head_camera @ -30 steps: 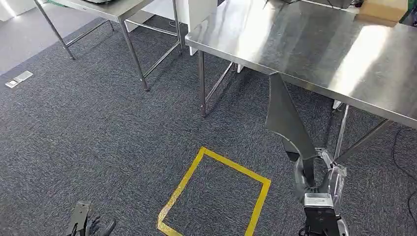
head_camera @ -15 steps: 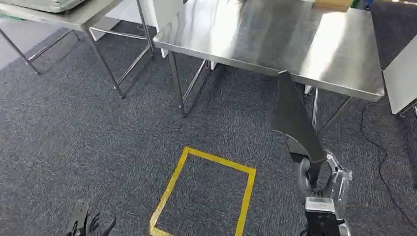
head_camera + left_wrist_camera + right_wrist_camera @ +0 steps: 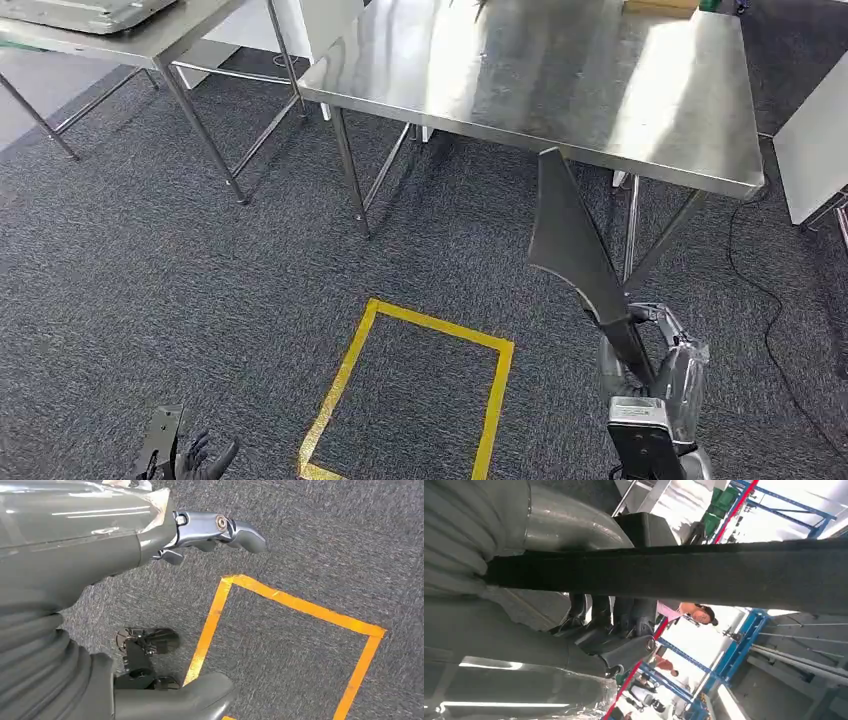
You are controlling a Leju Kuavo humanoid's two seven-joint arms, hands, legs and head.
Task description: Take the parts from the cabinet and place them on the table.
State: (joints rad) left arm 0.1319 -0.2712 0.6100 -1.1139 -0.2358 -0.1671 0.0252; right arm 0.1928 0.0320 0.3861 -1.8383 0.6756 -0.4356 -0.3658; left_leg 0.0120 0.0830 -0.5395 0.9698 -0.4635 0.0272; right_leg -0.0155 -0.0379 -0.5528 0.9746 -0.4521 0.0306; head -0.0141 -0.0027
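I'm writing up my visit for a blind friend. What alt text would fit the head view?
The robot's right hand holds a long dark flat part upright in front of a shiny steel table. A yellow tape square marks the grey carpet below, and the left hand hangs low with its fingers apart.

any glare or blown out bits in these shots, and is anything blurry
Head view: bright glare patches on the steel table, carpet and yellow tape square sharp. Right wrist view: background blown out white behind the dark part held by the right hand. Left wrist view: evenly lit, left hand sharp.
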